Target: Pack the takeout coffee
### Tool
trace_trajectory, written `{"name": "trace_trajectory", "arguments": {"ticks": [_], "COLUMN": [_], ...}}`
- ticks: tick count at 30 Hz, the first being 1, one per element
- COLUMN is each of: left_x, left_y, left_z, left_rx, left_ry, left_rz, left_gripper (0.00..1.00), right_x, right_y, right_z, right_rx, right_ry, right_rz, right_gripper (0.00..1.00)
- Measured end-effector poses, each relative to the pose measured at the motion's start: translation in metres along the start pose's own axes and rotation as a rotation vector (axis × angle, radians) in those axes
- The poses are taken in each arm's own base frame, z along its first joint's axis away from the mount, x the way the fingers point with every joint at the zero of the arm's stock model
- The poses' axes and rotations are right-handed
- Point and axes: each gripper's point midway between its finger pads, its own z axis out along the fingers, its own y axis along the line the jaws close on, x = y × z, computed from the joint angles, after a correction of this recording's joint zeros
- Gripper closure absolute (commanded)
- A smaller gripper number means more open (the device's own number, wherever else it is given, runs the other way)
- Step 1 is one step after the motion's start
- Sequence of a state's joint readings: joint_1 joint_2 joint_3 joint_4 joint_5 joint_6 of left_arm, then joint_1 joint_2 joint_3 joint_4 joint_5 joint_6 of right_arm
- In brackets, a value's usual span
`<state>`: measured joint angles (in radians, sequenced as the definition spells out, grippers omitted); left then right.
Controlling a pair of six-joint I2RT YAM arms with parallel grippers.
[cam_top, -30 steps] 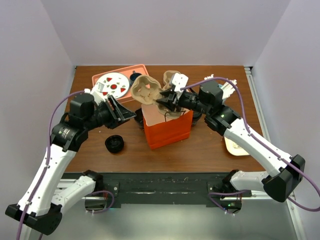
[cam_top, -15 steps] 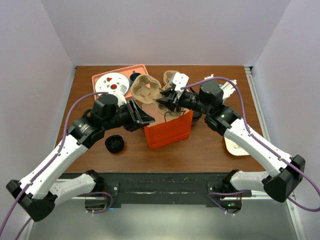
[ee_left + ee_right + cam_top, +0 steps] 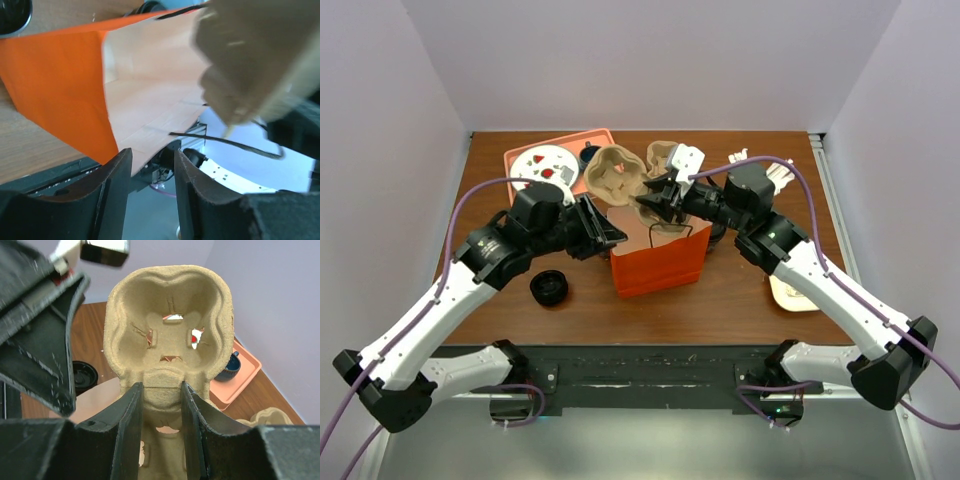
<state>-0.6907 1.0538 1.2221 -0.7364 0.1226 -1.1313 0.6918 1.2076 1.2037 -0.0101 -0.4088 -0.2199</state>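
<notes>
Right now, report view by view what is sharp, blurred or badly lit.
Top external: evenly lit and sharp, with soft shadows by the orange bag. Left wrist: bag crisp, the pulp cup carrier near the lens blurred. Right wrist: carrier sharp, clamped in the dark right end effector.

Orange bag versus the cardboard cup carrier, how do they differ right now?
The orange bag stands upright on the table; the cup carrier is held tipped on edge at its mouth by the right fingers. The bag is bright orange with flat, smooth sides; the carrier is tan with rounded wells. The bag has a thin black handle; the carrier shows none. Both look like paper goods.
</notes>
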Motion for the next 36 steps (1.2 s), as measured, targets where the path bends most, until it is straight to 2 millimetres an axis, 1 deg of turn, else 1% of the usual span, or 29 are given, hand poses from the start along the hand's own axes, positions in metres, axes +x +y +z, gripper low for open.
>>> {"name": "trace_trajectory", "arguments": {"ticks": [4,6,8,13,15,21,26,29,31,32,34,35,36], "left_x": [-0.013,-0.015,-0.012,0.0,0.002,0.001,0.001,0.001,0.0,0.0,0.0,0.001,0.002], "left_y": [-0.018,-0.02,-0.014,0.006,0.01,0.016,0.028,0.033,0.032,0.031,0.031,0.031,0.03], "left_z": [-0.017,-0.02,-0.018,-0.004,-0.002,0.001,0.01,0.011,0.01,0.01,0.01,0.01,0.01], "left_rx": [0.023,0.029,0.013,-0.064,-0.082,-0.109,-0.163,-0.193,-0.194,-0.191,-0.188,-0.186,-0.182], "left_ry": [-0.047,-0.055,-0.044,0.007,0.017,0.01,0.018,0.026,0.023,0.022,0.026,0.029,0.035], "left_rz": [0.018,0.021,0.02,0.014,0.015,0.036,0.062,0.073,0.082,0.088,0.096,0.096,0.102], "left_gripper": [0.56,0.56,0.56,0.56,0.56,0.57,0.56,0.56,0.59,0.65,0.72,0.78,0.82], "right_x": [0.001,0.001,0.001,0.001,0.0,0.0,0.0,0.0,0.0,0.0,0.0,0.0,0.0], "right_y": [0.0,0.0,0.0,0.001,0.001,0.001,0.001,0.001,0.001,0.001,0.001,0.001,0.001], "right_z": [0.0,0.0,0.0,-0.001,-0.001,-0.001,-0.001,-0.001,-0.001,-0.001,-0.001,-0.001,-0.001], "right_rx": [-0.001,-0.001,-0.001,0.0,-0.001,0.0,0.0,0.0,0.0,0.0,0.0,-0.001,-0.001], "right_ry": [0.004,0.004,0.004,0.004,0.002,0.002,0.002,0.002,0.002,0.002,0.002,0.002,0.002], "right_rz": [0.002,0.003,0.005,0.005,0.004,0.007,0.011,0.012,0.012,0.012,0.012,0.011,0.011], "right_gripper": [0.9,0.9,0.9,0.9,0.9,0.9,0.9,0.9,0.9,0.9,0.91,0.9,0.91]}}
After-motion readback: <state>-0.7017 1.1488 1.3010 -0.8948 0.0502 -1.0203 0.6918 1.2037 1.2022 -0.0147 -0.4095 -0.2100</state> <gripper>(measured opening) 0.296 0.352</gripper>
